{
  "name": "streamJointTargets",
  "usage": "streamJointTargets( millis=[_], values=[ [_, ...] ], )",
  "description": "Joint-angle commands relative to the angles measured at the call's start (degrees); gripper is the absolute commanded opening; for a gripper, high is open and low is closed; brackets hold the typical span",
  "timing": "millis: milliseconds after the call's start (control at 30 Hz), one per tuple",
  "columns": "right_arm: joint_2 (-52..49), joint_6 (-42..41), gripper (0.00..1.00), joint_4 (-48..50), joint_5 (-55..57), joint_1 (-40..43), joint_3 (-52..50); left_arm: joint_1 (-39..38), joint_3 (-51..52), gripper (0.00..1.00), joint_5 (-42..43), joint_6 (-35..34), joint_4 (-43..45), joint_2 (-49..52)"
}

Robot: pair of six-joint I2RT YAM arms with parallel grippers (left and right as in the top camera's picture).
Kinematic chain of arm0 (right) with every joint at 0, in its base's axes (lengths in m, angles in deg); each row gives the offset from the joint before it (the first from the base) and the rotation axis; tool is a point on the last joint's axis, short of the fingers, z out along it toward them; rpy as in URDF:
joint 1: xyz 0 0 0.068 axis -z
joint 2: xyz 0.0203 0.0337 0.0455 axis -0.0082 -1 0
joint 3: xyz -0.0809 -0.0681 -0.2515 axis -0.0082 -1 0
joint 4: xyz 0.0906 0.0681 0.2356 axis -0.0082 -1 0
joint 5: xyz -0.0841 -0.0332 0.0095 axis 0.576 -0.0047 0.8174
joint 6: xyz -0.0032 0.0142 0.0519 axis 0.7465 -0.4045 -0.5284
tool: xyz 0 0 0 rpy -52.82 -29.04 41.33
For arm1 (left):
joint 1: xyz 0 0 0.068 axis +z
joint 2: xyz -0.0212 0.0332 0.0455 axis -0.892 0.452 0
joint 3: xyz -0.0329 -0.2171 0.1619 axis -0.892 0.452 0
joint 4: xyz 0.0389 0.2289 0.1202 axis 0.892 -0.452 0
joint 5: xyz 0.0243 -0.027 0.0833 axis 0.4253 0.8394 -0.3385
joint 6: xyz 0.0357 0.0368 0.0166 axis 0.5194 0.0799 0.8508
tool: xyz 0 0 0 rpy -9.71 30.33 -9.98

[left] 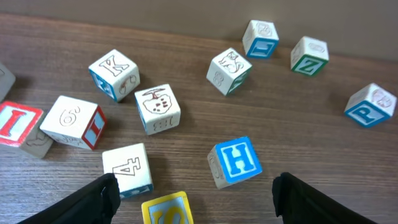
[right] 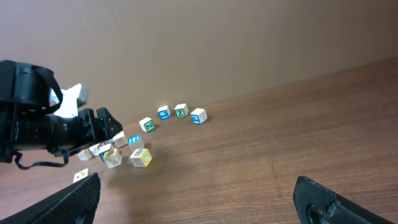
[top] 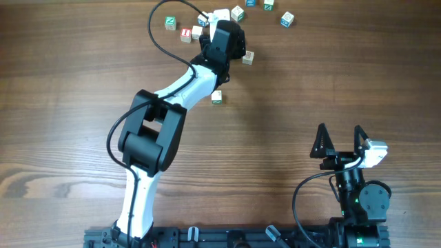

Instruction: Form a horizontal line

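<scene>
No horizontal line of cubes shows in any view; the letter cubes lie scattered. My left gripper (top: 224, 34) is at the far edge of the table over the cube cluster. In the left wrist view it (left: 196, 202) is open, and a yellow-faced cube (left: 166, 210) lies between the fingers, nearer the left one and touching neither. A "4" cube (left: 127, 169) and a blue "H" cube (left: 235, 162) sit just ahead. A whitish cube with a green mark (top: 216, 97) lies alone, and a pale yellow cube (top: 248, 57) lies right of the gripper. My right gripper (top: 340, 141) is open and holds nothing.
Loose cubes fan out beyond the left gripper: a "K" cube (left: 114, 74), a red "I" cube (left: 15, 121), a green "Z" cube (left: 309, 56) and a blue "R" cube (left: 370, 104). The left arm (top: 155, 127) slants across the middle of the wooden table (top: 331, 83).
</scene>
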Motion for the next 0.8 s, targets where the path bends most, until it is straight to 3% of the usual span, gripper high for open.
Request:
streamJointTargets(
  millis=[0,767],
  values=[
    [0.42,0.96,1.00,0.11,-0.72,0.26,-0.04,0.13,-0.90,0.80,0.48,-0.76,0.74,0.90],
    [0.42,0.98,1.00,0.11,-0.72,0.26,-0.04,0.28,-0.90,0.77,0.50,-1.22,0.72,5.90]
  ],
)
